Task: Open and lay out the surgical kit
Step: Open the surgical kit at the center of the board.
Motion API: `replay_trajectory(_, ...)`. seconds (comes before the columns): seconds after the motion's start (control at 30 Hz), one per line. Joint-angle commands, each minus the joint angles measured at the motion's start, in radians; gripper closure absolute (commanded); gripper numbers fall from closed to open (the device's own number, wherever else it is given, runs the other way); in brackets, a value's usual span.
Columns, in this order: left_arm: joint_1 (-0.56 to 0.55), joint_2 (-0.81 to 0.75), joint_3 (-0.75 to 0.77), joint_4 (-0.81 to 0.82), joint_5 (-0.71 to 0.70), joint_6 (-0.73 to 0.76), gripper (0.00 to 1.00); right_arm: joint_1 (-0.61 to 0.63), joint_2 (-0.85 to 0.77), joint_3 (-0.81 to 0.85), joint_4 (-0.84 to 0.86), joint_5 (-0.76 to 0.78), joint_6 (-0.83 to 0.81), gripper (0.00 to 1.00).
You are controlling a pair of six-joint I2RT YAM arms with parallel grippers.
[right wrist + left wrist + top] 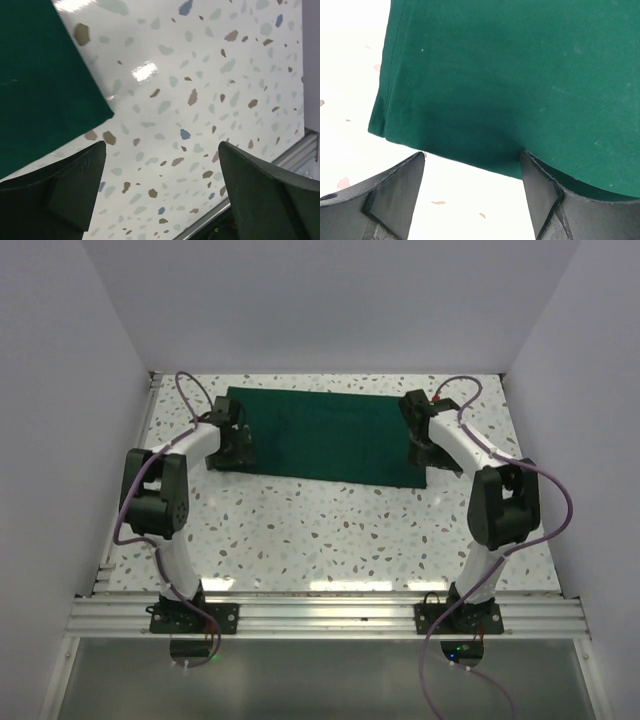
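Observation:
The surgical kit's dark green cloth (320,435) lies flat and closed at the far middle of the table. No steel tray or instruments show. My left gripper (240,448) is open at the cloth's near left corner. In the left wrist view the cloth (510,75) fills the top, and its near edge runs between the open gripper's (472,160) fingertips. My right gripper (420,448) is open at the cloth's near right corner. In the right wrist view the cloth's corner (45,85) lies upper left of the open, empty gripper (162,147), which is over bare table.
The speckled terrazzo table (330,530) has white walls on the left, right and back. A metal rail (330,615) runs along the near edge, and a rail also shows in the right wrist view (295,152).

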Motion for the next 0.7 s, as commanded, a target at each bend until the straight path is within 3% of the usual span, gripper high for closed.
replay_trajectory(0.0,0.009,-0.058,0.031,-0.041,0.009,0.008,0.19,-0.035,-0.030,-0.023,-0.042,0.098,0.052,0.02)
replay_trajectory(0.07,0.003,-0.093,0.020,-0.042,0.015,0.010,0.19,-0.043,-0.067,-0.017,-0.007,0.060,0.035,0.02)
replay_trajectory(0.23,-0.025,-0.179,-0.021,-0.025,0.028,0.010,0.19,-0.041,-0.116,0.025,0.214,-0.234,-0.040,0.03)
replay_trajectory(0.33,-0.040,-0.216,-0.030,-0.034,0.034,0.008,0.20,-0.043,-0.058,0.118,0.289,-0.319,-0.036,0.09)
replay_trajectory(0.5,-0.065,-0.274,-0.032,-0.073,0.037,0.003,0.21,-0.054,0.268,0.510,0.190,-0.302,-0.089,0.45)
replay_trajectory(0.57,-0.069,-0.289,-0.034,-0.084,0.035,-0.001,0.22,-0.067,0.356,0.627,0.125,-0.282,-0.091,0.52)
replay_trajectory(0.67,-0.075,-0.314,-0.037,-0.108,0.028,-0.010,0.22,-0.098,0.515,0.819,0.053,-0.262,-0.066,0.52)
